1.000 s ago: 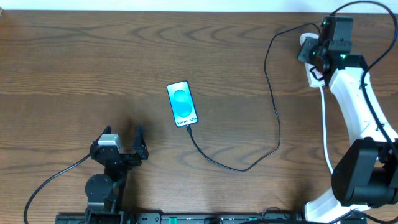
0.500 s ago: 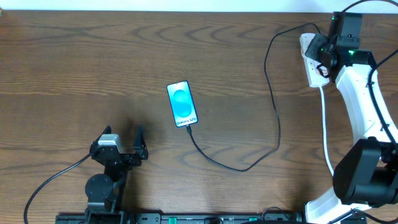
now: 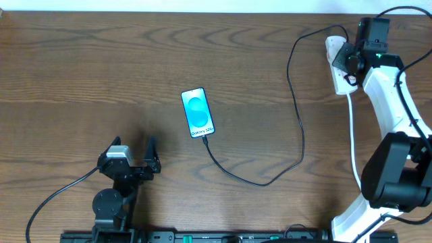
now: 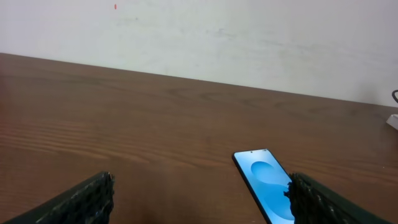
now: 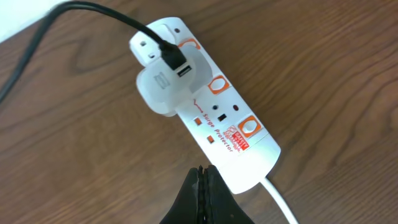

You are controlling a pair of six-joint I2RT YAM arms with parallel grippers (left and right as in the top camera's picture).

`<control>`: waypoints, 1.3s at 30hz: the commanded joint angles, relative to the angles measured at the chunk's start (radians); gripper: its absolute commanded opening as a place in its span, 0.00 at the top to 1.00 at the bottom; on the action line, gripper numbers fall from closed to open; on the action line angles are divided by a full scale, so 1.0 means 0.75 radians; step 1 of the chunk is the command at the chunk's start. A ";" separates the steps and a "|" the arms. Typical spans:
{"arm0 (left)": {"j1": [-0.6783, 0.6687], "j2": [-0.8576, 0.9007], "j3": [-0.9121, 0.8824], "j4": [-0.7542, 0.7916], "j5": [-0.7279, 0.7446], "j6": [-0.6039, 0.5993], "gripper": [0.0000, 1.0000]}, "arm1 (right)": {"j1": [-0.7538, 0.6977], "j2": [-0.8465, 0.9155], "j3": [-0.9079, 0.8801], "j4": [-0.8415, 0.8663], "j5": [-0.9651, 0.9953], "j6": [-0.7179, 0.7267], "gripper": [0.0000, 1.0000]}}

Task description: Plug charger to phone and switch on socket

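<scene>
While the left gripper is idling wide open, the right gripper is hovering pinched shut, empty, over the socket.

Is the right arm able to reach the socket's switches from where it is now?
Probably yes. The right pincer, shut, hangs over the socket's near end, nothing lies between them, and the charger cable leaves from the far end.

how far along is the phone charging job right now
Done, by the look of it: the charger cable runs from the phone, at its lower edge, to the white adapter seated in the power strip. In hand: the right gripper, shut, hovers over the strip's near end. Left: pressing a red switch; whether any is on I cannot tell. The left gripper sits open, idle.
</scene>
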 commanded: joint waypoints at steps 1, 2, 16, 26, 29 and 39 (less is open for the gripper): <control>0.006 -0.009 -0.018 -0.051 0.018 0.021 0.11 | -0.021 0.047 0.026 0.013 0.025 0.022 0.99; 0.006 -0.009 -0.018 -0.052 0.018 0.021 0.11 | -0.023 0.050 0.026 0.015 0.025 0.022 0.99; 0.006 -0.009 -0.018 -0.051 0.018 0.021 0.11 | -0.068 0.100 0.026 0.042 -0.069 0.022 0.99; 0.006 -0.009 -0.018 -0.051 0.018 0.021 0.11 | -0.119 0.112 0.033 0.043 -0.147 0.021 0.99; 0.006 -0.009 -0.018 -0.051 0.018 0.021 0.11 | -0.126 0.135 0.062 0.036 -0.186 0.016 0.99; 0.006 -0.009 -0.018 -0.051 0.018 0.021 0.11 | -0.133 0.225 0.211 -0.078 -0.187 0.006 0.99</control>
